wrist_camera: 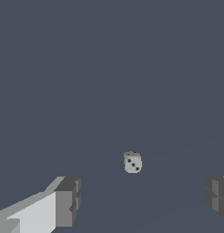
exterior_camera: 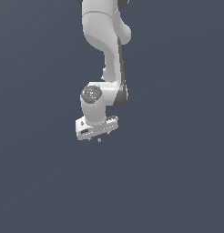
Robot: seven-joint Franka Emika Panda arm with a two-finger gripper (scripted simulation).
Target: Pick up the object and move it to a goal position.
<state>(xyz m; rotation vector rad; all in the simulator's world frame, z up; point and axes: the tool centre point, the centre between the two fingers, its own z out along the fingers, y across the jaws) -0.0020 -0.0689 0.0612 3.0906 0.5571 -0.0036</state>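
One white robot arm (exterior_camera: 104, 54) is in the scene, carrying one pincer (exterior_camera: 96, 136) with two grey fingers (wrist_camera: 66, 202). There is one object (wrist_camera: 132, 162), a small pale grey die-like cube with dark pips; three pips show on its visible face in the wrist view.

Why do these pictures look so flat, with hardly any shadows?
Exterior view: even dark slate floor, soft shading on the arm, no cast shadow visible, the object a mere speck. Wrist view: the object shows as a dotted die, slightly soft, between open jaws.
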